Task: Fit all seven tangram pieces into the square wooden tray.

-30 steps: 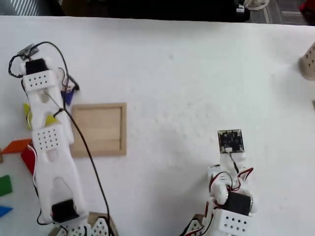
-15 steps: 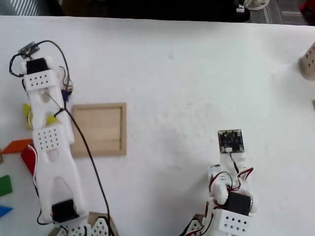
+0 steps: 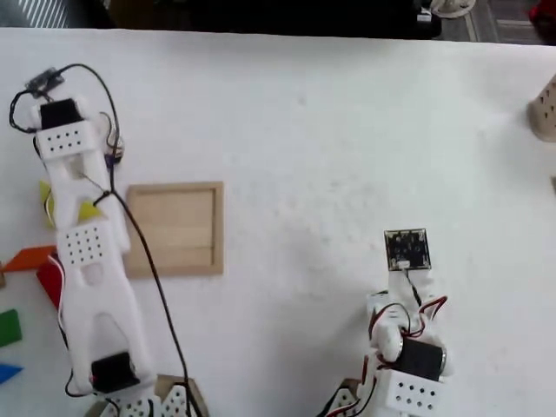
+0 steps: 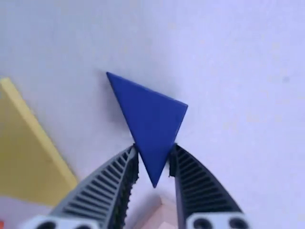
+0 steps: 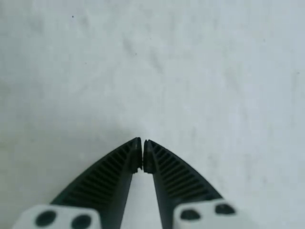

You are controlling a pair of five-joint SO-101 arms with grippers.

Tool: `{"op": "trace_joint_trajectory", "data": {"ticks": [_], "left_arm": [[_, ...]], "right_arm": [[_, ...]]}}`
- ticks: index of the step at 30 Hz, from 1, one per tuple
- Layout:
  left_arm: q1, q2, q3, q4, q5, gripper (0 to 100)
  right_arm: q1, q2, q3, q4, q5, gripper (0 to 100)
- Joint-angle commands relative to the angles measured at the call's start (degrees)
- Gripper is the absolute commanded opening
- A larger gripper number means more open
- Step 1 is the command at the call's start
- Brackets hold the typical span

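Observation:
A blue triangle (image 4: 150,117) is pinched at one corner by my left gripper (image 4: 152,160), which is shut on it over the white table. Beside it lies a yellow piece (image 4: 28,157). From above, the left arm (image 3: 82,243) stretches along the left side of the square wooden tray (image 3: 174,228), which holds no pieces. The arm's wrist covers most of the blue triangle (image 3: 113,157). The yellow piece lies under the arm; orange (image 3: 30,257), red (image 3: 50,284), green (image 3: 9,328) and another blue piece (image 3: 7,373) lie left of it. My right gripper (image 5: 142,155) is shut on nothing.
The right arm (image 3: 404,347) sits folded near the front edge at the right. A pale pegged block (image 3: 545,111) stands at the far right edge. Bare white table (image 3: 365,139) lies right of the tray.
The left wrist has shifted a little toward the table's far edge, and the blue triangle now shows less from beneath it. The right arm has not moved.

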Motion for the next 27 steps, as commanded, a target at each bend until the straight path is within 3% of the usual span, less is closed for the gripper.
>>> {"op": "trace_joint_trajectory", "data": {"ticks": [1, 20, 27], "left_arm": [[-1.4, -11.6, -1.8, 0.5, -3.0, 9], [-1.6, -20.9, 7.0, 0.7, -6.2, 6], [2.1, -35.0, 26.5, 0.7, -6.2, 6]], "right_arm": [[0.3, -0.7, 0.4, 0.3, 0.5, 1.7], [0.0, -0.7, 0.4, 0.3, 0.5, 1.7], [0.0, -0.7, 0.4, 0.3, 0.5, 1.9]]}}
